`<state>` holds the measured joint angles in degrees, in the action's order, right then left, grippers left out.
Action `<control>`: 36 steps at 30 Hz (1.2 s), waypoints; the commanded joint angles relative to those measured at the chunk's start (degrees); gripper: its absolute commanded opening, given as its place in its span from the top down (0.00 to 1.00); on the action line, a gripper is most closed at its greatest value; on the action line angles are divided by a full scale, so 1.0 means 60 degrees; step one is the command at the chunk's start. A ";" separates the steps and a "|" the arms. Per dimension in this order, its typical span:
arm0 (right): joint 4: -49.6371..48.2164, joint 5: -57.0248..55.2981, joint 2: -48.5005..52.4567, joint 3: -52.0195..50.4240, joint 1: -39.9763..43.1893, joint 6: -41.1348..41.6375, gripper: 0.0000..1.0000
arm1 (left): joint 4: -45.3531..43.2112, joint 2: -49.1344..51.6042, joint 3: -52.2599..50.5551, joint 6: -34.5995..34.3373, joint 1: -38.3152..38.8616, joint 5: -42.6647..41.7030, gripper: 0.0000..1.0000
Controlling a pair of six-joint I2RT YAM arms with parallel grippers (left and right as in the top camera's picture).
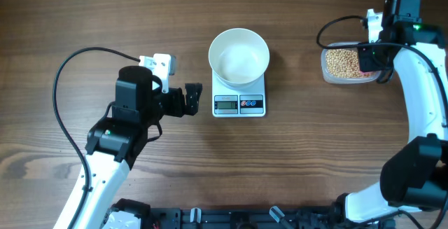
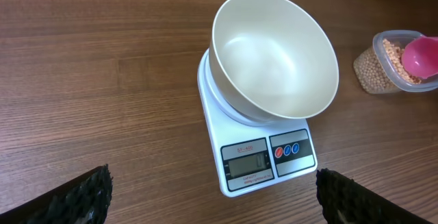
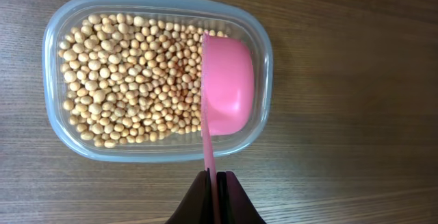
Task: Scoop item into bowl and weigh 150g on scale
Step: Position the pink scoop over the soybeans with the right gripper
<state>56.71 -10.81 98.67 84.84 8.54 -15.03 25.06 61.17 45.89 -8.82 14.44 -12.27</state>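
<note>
The empty white bowl [image 1: 239, 55] [image 2: 274, 67] rests on the white scale [image 1: 239, 101] [image 2: 263, 161] at the table's middle. Left of the scale my left gripper [image 1: 192, 99] [image 2: 212, 195] stands open, holding nothing, its fingers [image 2: 76, 198] wide apart. Tan beans [image 1: 343, 62] [image 3: 130, 80] [image 2: 373, 68] fill a clear plastic tub [image 1: 326, 64] [image 3: 55, 107] at the right. My right gripper [image 1: 374, 55] [image 3: 214, 190] is shut on the handle of a pink scoop [image 3: 226, 87] [image 2: 421, 56], whose cup is turned on edge over the right part of the tub.
Black cables [image 1: 66, 96] loop behind the left arm and near the right arm [image 1: 420, 103]. Bare wooden table [image 1: 315, 159] surrounds the scale and tub.
</note>
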 commanded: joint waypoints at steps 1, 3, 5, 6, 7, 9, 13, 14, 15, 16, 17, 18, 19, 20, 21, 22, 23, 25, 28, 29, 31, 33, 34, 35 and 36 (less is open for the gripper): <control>0.0044 0.0011 0.0226 -0.0022 -0.0058 0.0280 0.96 | 0.0000 -0.0131 -0.0040 0.0186 -0.0076 0.0058 0.00; 0.0120 0.0321 0.0226 -0.0022 -0.0058 0.0277 0.96 | 0.0000 -0.0131 -0.0040 0.0186 -0.0076 0.0058 0.00; 0.0200 0.0375 0.0226 -0.0022 -0.0066 0.0291 0.96 | 0.0000 -0.0131 -0.0040 0.0186 -0.0076 0.0058 0.00; 0.0208 0.0499 0.0226 -0.0022 -0.0066 0.0280 0.96 | 0.0000 -0.0131 -0.0040 0.0186 -0.0076 0.0058 0.00; 0.0208 0.0612 0.0226 -0.0022 -0.0066 0.0280 0.96 | 0.0000 -0.0131 -0.0040 0.0186 -0.0076 0.0058 0.00; 0.0200 0.0805 0.0229 -0.0022 -0.0066 0.0277 0.96 | 0.0000 -0.0131 -0.0040 0.0186 -0.0076 0.0058 0.00; 0.0204 0.1009 0.0273 -0.0022 -0.0076 0.0280 0.96 | 0.0000 -0.0131 -0.0040 0.0186 -0.0076 0.0058 0.00; 0.0229 0.1122 0.0331 -0.0022 -0.0076 0.0284 0.96 | 0.0000 -0.0131 -0.0040 0.0186 -0.0076 0.0058 0.00; 0.0259 0.1231 0.0372 -0.0022 -0.0076 0.0280 0.96 | 0.0004 -0.0131 -0.0040 0.0186 -0.0076 0.0058 0.00; 0.0295 0.1344 0.0419 -0.0022 -0.0076 0.0277 0.96 | 0.0004 -0.0131 -0.0040 0.0186 -0.0076 0.0058 0.00; 0.0335 0.1439 0.0495 -0.0022 -0.0076 0.0280 0.96 | 0.0004 -0.0131 -0.0040 0.0186 -0.0076 0.0058 0.00; 0.0393 0.1519 0.0539 -0.0022 -0.0076 0.0277 0.96 | 0.0007 -0.0131 -0.0040 0.0186 -0.0076 0.0058 0.00; 0.0415 0.1545 0.0586 -0.0022 -0.0076 0.0280 0.96 | 0.0011 -0.0131 -0.0040 0.0186 -0.0076 0.0058 0.00; 0.0419 0.1541 0.0586 -0.0022 -0.0076 0.0277 0.96 | 0.0011 -0.0131 -0.0040 0.0186 -0.0076 0.0058 0.00; 0.0408 0.1545 0.0586 -0.0022 -0.0073 0.0277 0.96 | 0.0011 -0.0131 -0.0040 0.0186 -0.0076 0.0055 0.00; 0.0390 0.1545 0.0586 -0.0022 -0.0073 0.0280 0.96 | 0.0011 -0.0131 -0.0040 0.0186 -0.0076 0.0058 0.00; 0.0390 0.1548 0.0586 -0.0022 -0.0073 0.0288 0.96 | 0.0011 -0.0131 -0.0040 0.0186 -0.0076 0.0058 0.00; 0.0386 0.1716 0.0586 -0.0022 -0.0073 0.0288 0.96 | 0.0011 -0.0131 -0.0040 0.0186 -0.0076 0.0058 0.00; 0.0375 0.2313 0.0586 -0.0022 -0.0073 0.0284 0.96 | 0.0047 -0.0131 -0.0040 0.0186 -0.0076 0.0055 0.00; 0.0379 0.2495 0.0586 -0.0022 -0.0073 0.0280 0.96 | 0.0073 -0.0131 -0.0040 0.0186 -0.0076 0.0058 0.00; 0.0382 0.2728 0.0586 -0.0022 -0.0073 0.0284 0.96 | 0.0113 -0.0131 -0.0040 0.0186 -0.0076 0.0058 0.00; 0.0361 0.2827 0.0586 -0.0022 -0.0073 0.0288 0.96 | 0.0157 -0.0131 -0.0040 0.0186 -0.0076 0.0058 0.00; 0.0342 0.2823 0.0586 -0.0022 -0.0073 0.0284 0.96 | 0.0200 -0.0131 -0.0040 0.0186 -0.0076 0.0058 0.00; 0.0328 0.2823 0.0586 -0.0022 -0.0069 0.0284 0.96 | 0.0229 -0.0131 -0.0040 0.0186 -0.0076 0.0058 0.00; 0.0310 0.2823 0.0586 -0.0022 -0.0069 0.0288 0.96 | 0.0266 -0.0131 -0.0040 0.0186 -0.0076 0.0058 0.00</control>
<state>58.87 1.96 101.06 84.84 8.38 -13.74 26.28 61.17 45.89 -8.82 14.44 -12.27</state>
